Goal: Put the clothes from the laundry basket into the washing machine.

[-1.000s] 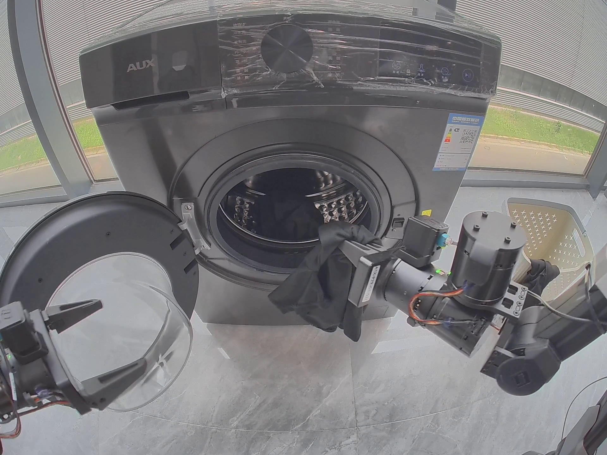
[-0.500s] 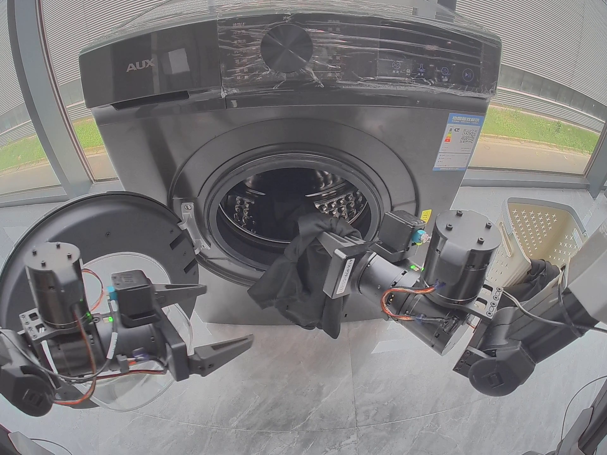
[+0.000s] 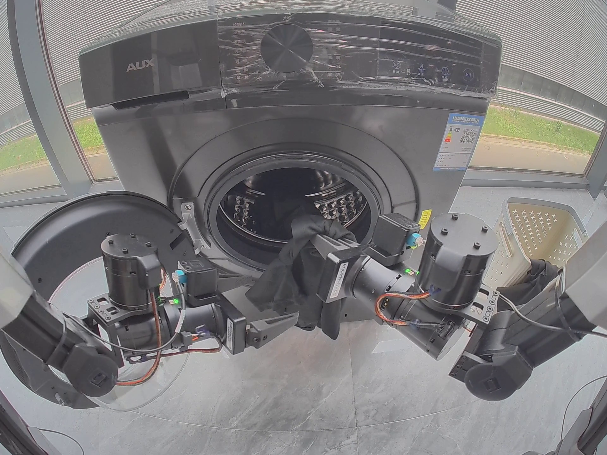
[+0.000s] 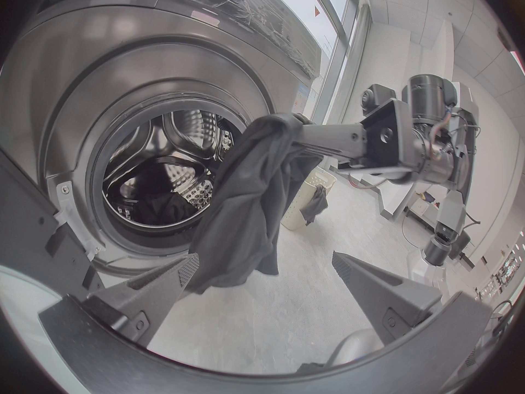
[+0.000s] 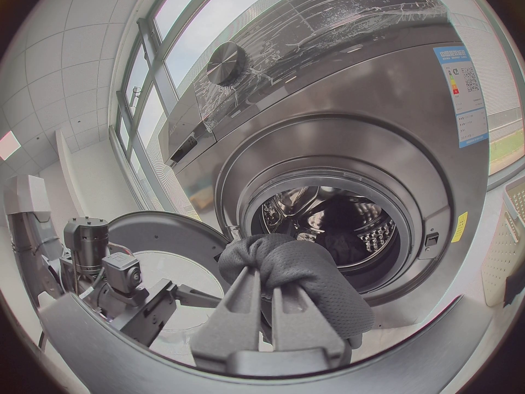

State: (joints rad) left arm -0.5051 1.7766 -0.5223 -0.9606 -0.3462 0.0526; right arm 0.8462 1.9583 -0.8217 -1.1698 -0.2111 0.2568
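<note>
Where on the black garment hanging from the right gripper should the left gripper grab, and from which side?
Probably the loose lower drape of the black garment, approached from the robot's left and slightly below. The right gripper is shut on the bunched top, so the rest hangs free beneath it, and the open left gripper faces that hanging edge.

Head above, wrists low, all toward washing machine point(image 3: 291, 127).
</note>
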